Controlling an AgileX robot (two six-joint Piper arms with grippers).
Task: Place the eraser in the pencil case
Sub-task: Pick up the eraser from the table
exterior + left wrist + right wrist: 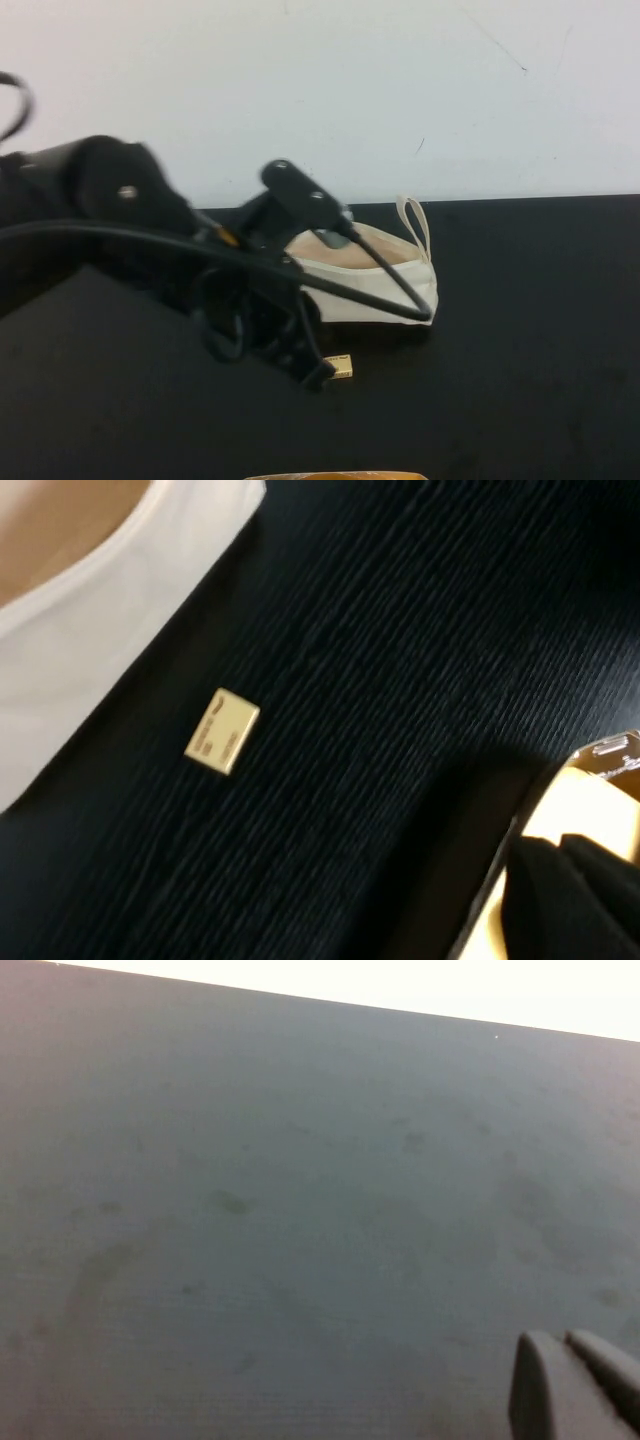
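Note:
The eraser [340, 366] is a tiny pale yellow block with dark print lying flat on the black table, just in front of the pencil case [385, 282]. It also shows in the left wrist view [222, 731]. The pencil case is a cream fabric pouch, open at the top with beige lining showing, and its loop points to the back; it also shows in the left wrist view [90, 630]. My left gripper [314, 376] hangs just left of the eraser, apart from it, its fingertips [545, 885] together and empty. My right gripper [572, 1385] is shut and empty over bare table, out of the high view.
A yellow-orange object [340, 476] lies at the table's near edge, close under my left gripper; it also shows in the left wrist view [575, 800]. The left arm and its cables [200, 250] cover the pouch's left end. A white wall stands behind the table.

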